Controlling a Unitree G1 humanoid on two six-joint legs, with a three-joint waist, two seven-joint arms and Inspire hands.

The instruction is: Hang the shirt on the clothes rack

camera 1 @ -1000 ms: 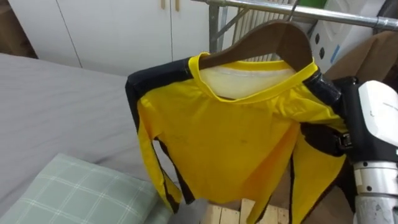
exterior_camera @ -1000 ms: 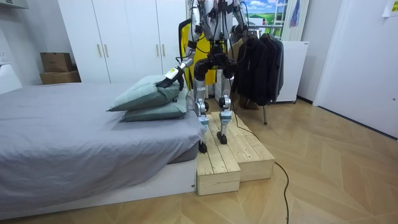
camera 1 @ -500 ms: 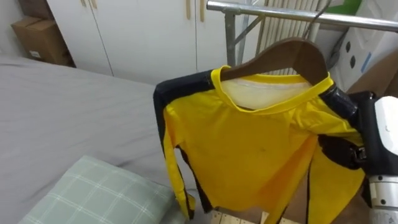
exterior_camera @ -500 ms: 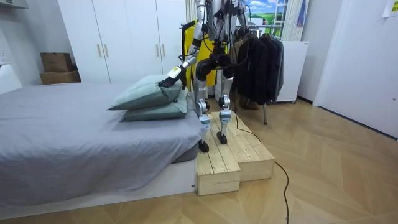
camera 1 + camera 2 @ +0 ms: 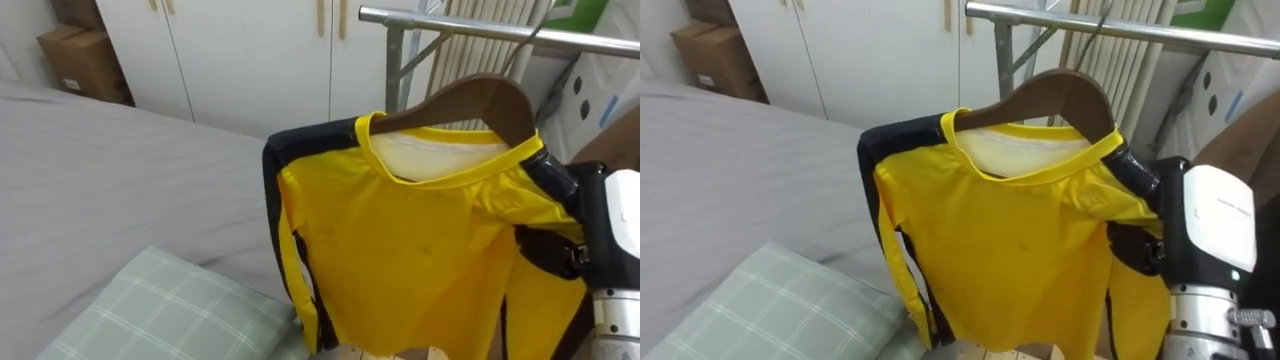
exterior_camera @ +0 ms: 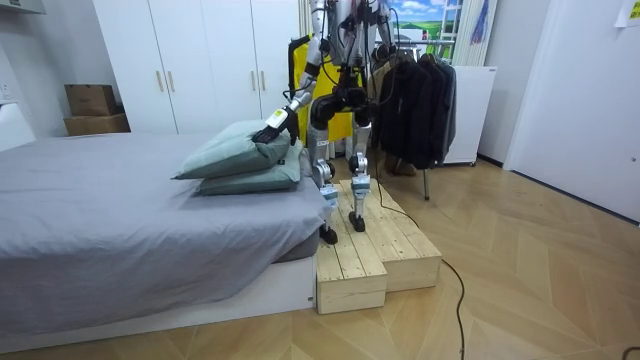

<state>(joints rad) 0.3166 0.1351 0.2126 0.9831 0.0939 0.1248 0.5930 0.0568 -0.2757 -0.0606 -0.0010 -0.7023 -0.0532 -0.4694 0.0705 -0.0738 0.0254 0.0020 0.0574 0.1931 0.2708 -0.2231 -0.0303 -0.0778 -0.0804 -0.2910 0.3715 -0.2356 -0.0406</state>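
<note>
While the robot stands on a wooden platform (image 6: 372,252) set against the bed's (image 5: 100,190) pillow-end edge, a yellow shirt (image 5: 420,250) with black-striped sleeves is up in front of its head camera on a brown wooden hanger (image 5: 480,100). The hanger's wire hook rises across a metal rail (image 5: 470,27) and out of the top of the eye views, so I cannot tell whether it bears on the rail. The shirt's body and one sleeve fall straight down, the sleeve dangling just beyond the bed's near edge, beside a pale green checked pillow (image 5: 170,320) at the bed's corner. The right robot hand (image 5: 1148,252) sits at the shirt's right shoulder, against the black cloth, and I cannot tell whether it grasps the shirt or hanger. In the room view the left robot hand (image 6: 270,128) reaches out over the top pillow of a stack of two; whether it is released or clenched cannot be told from there. White wardrobe doors (image 5: 250,50) and a cardboard box (image 5: 85,60) stand past the bed's far edge, and dark coats (image 6: 420,95) hang farther along the rail.
</note>
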